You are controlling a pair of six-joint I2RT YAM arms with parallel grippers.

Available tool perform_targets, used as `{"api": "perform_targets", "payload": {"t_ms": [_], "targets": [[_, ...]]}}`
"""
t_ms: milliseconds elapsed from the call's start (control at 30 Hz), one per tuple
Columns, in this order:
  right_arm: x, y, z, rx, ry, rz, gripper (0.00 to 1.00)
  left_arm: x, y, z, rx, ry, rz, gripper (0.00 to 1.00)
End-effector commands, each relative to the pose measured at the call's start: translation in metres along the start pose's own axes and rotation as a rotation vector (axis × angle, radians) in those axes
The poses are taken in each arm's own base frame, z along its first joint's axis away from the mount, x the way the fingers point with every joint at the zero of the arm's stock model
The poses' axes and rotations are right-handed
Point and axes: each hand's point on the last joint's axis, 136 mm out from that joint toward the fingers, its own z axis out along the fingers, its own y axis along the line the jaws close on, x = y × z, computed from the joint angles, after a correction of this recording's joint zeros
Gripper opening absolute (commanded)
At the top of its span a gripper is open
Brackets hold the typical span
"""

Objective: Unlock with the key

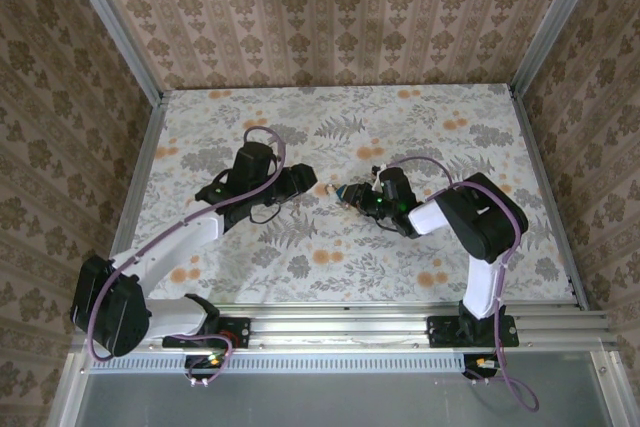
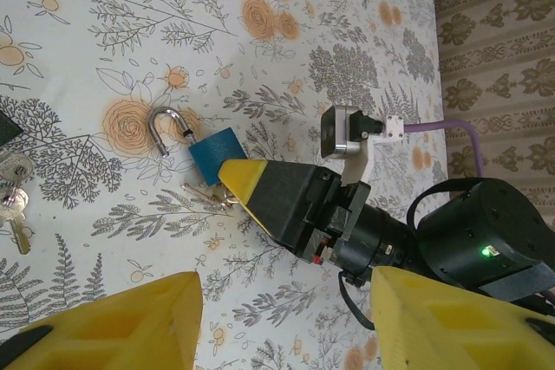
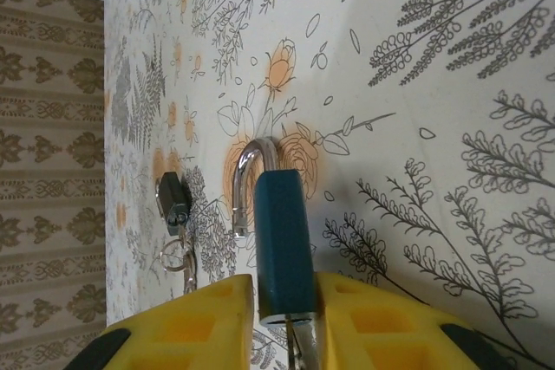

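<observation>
**Gripping the small blue padlock [image 3: 282, 231] with the silver shackle while a small black padlock [image 3: 173, 201] with keys on a ring lies loose**

So the right gripper [image 3: 284, 288] is clamped on the padlock, with the blue body pinched edge-on between its two yellow fingers [image 3: 373, 318]. The silver shackle [image 3: 247, 179] sticks out past the fingertips. One leg goes into the body and the other ends free just beside it, so it's swung open. A bit of metal pokes out of the padlock's bottom end, down between the fingers, but I can't tell what it is.

The black padlock sits flat on the floral-patterned table [image 1: 450, 127] with its keys on a thin wire ring [image 3: 178, 257]. In the right wrist view it's to the left of the blue padlock, near but not touching, and nothing is holding it.

The left gripper [image 2: 282, 301] has its yellow fingers spread wide apart with nothing between them. It's pointed at the right gripper [image 2: 238, 178] and the padlock [image 2: 212, 149]. The black padlock's silver keys also show at the left edge of the left wrist view, well apart from the blue padlock.

From the top camera, the two grippers [image 1: 305, 182] [image 1: 350, 195] face each other near the middle of the table, close but apart.
</observation>
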Motion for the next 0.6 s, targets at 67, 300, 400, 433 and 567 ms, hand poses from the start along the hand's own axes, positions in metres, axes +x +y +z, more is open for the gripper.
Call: {"api": "perform_targets", "payload": {"t_ms": [67, 300, 400, 433, 567], "targets": [[-0.004, -0.009, -0.009, 0.097, -0.005, -0.012, 0.32, 0.004, -0.002, 0.003, 0.019, 0.01, -0.009, 0.54], [0.001, -0.024, -0.037, 0.211, 0.001, -0.048, 0.38, 0.005, 0.004, 0.001, 0.0, 0.002, -0.01, 0.55], [0.004, -0.031, -0.052, 0.284, 0.015, -0.081, 0.61, 0.005, 0.007, 0.0, -0.012, -0.003, -0.008, 0.59], [0.004, -0.033, -0.058, 0.312, 0.016, -0.087, 0.72, 0.005, 0.009, 0.0, -0.019, -0.004, -0.008, 0.6], [0.002, -0.032, -0.08, 0.366, -0.002, -0.137, 0.8, 0.003, 0.018, -0.003, -0.056, -0.015, -0.01, 0.64]]}}
